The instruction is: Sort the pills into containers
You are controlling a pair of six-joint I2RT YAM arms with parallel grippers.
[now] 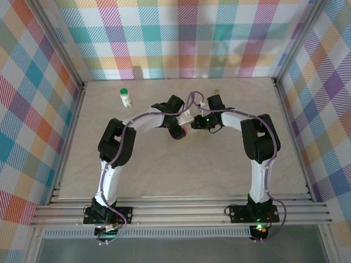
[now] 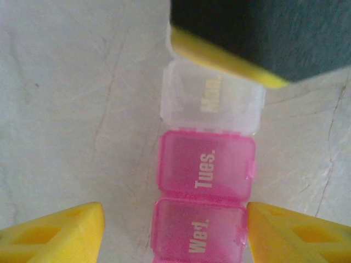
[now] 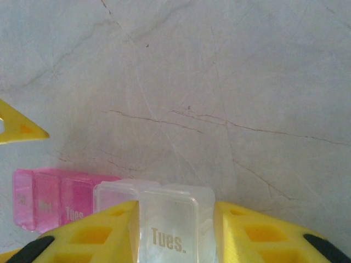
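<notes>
Two sets of fingers meet on the pale surface [image 3: 219, 82]; my left fingers [image 2: 175, 233] stand apart, astride the pink pill box [image 2: 205, 170] at "Wed.", with "Tues." just beyond; my right fingers [image 3: 175, 230] are clamped on its clear section, which reads "Tues.", next to the clear "Mon."; the white bottle [image 1: 126, 97] with a green cap stands well apart, far left.

Both arms reach forward and bend inward, wrists nearly meeting; left gripper [image 2: 173, 233] stands spread, right gripper [image 3: 175, 230] apparently clamped on the pill box [image 3: 60, 200]
</notes>
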